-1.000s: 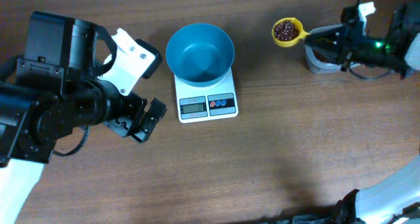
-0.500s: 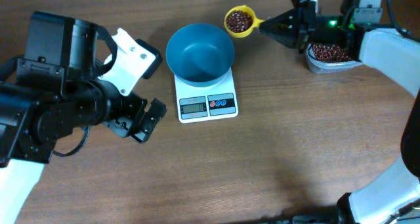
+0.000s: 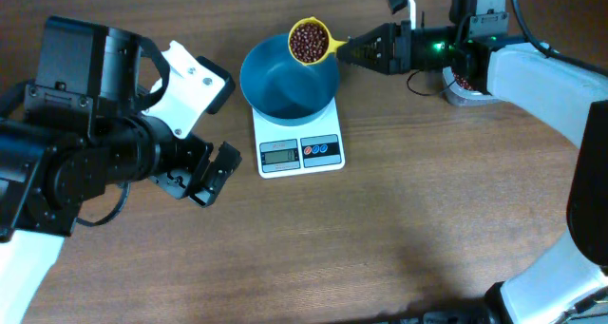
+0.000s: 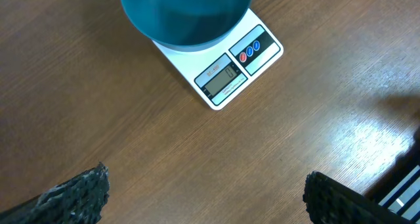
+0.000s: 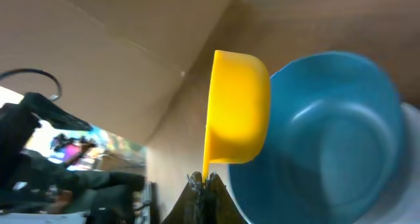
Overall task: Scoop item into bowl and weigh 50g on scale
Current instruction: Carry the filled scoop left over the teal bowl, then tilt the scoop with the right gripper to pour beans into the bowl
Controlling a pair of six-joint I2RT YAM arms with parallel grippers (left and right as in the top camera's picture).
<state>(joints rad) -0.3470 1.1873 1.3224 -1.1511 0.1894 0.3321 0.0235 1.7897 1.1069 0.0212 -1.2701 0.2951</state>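
The blue bowl (image 3: 289, 75) stands on the white scale (image 3: 299, 148); both also show in the left wrist view, the bowl (image 4: 186, 14) and the scale (image 4: 231, 71). My right gripper (image 3: 356, 50) is shut on the handle of a yellow scoop (image 3: 309, 41) full of red-brown beans (image 3: 305, 43), held level over the bowl's far right rim. In the right wrist view the scoop (image 5: 237, 108) hangs beside the bowl (image 5: 328, 138). My left gripper (image 3: 204, 177) is open and empty, left of the scale.
A clear tub (image 3: 463, 84) of beans sits at the back right, mostly hidden by my right arm. The scale's display (image 3: 280, 154) sits beside its red and blue buttons (image 3: 321, 149).
My right gripper has carried the filled scoop leftward from beside the tub to over the bowl's rim. The left arm has not moved.
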